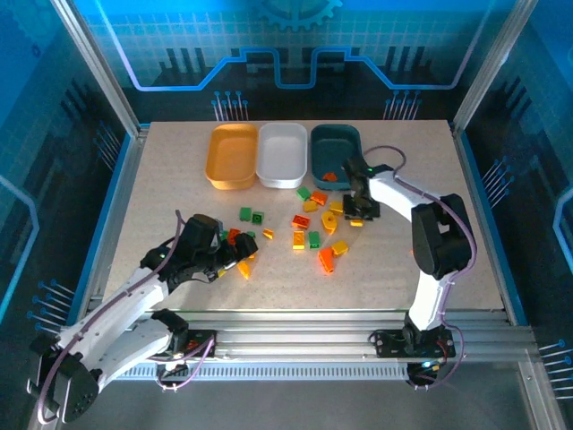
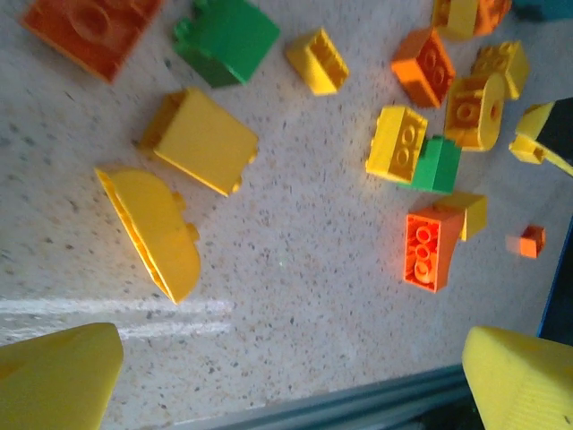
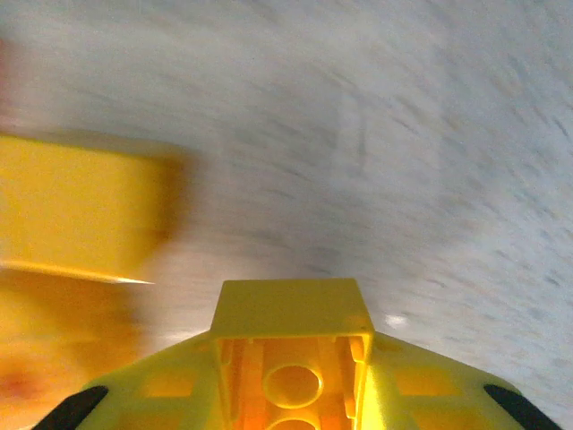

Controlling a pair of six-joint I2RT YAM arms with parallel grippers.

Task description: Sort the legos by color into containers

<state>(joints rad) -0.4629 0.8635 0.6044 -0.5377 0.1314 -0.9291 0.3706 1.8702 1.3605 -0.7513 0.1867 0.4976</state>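
gripping a yellow lego (image 3: 291,327) in the right gripper (image 3: 291,390), jaws clamped on its flanks, hollow underside turned toward the wrist camera, blurred tabletop beyond; from above, sitting just in front of the teal tray (image 1: 337,129), at the far right of the scatter. with the left gripper (image 2: 286,385) spread wide and nothing between its yellow fingertips (image 2: 63,376), low over the near-left end of the pile, a yellow slope brick (image 2: 152,233) and a yellow block (image 2: 201,139) just ahead. judging progress as early: one orange-red lego (image 1: 329,176) in the teal tray, nothing visible in the orange tray (image 1: 231,161) or the white tray (image 1: 282,157), most of the legos (image 1: 309,228) loose on the table (image 1: 161,197) in mixed green, yellow and orange-red. leaving nearly the whole sort to do, starting with a tray for the held yellow piece, probably the orange or the white one, hard to say which. for room: trays side by side along the far edge, little gap to the nearest bricks; broad bare tabletop left and right of the pile; a metal rail (image 2: 358,399) at the near edge close under the left gripper, worth minding on any low sweep
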